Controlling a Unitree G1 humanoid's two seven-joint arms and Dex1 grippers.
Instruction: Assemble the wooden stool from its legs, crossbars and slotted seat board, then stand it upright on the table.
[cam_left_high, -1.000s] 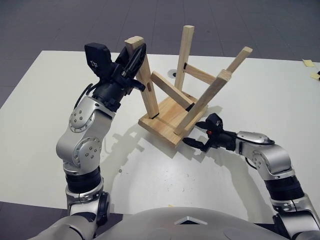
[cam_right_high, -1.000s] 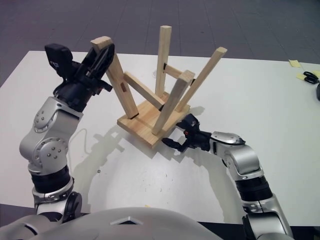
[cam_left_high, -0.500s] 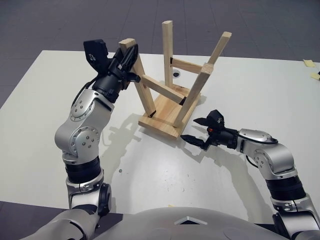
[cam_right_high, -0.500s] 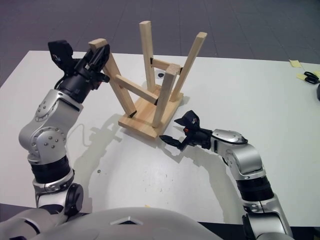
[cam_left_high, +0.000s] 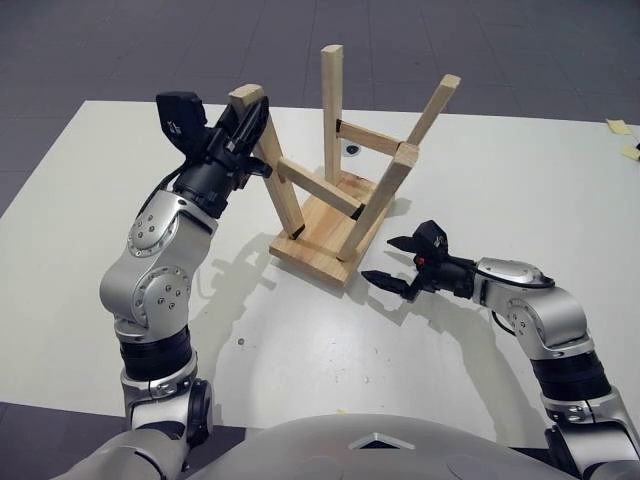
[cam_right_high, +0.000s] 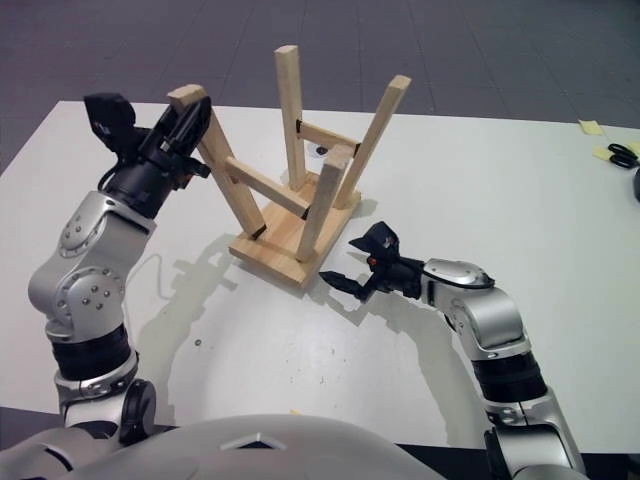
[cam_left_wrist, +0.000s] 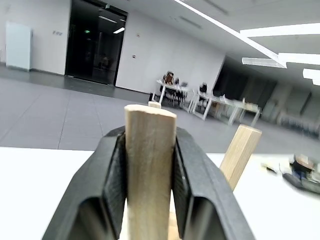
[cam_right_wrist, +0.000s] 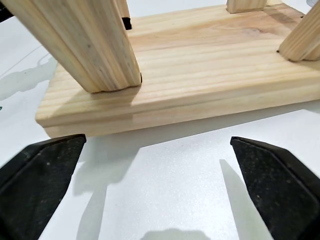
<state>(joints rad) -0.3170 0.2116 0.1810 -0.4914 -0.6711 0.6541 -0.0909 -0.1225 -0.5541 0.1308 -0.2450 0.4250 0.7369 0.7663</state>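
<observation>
Stool (cam_left_high: 330, 215) is sitting inverted mid-counter (cam_left_high: 500, 180), seat (cam_right_wrist: 200, 65) down. Left fingers (cam_left_wrist: 107, 175) are clamping one leg's (cam_left_wrist: 150, 165) upturned end. Right fingers (cam_right_wrist: 40, 165) are gaping open just beside the seat's near edge.

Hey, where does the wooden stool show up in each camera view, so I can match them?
Left eye view: stool upside down, upper middle, legs up.
Right eye view: stool upper middle, slightly left.
Left wrist view: one leg at centre, clamped in the left gripper.
Right wrist view: seat board across the upper half.
Shared landmark: the white table under it.
</observation>
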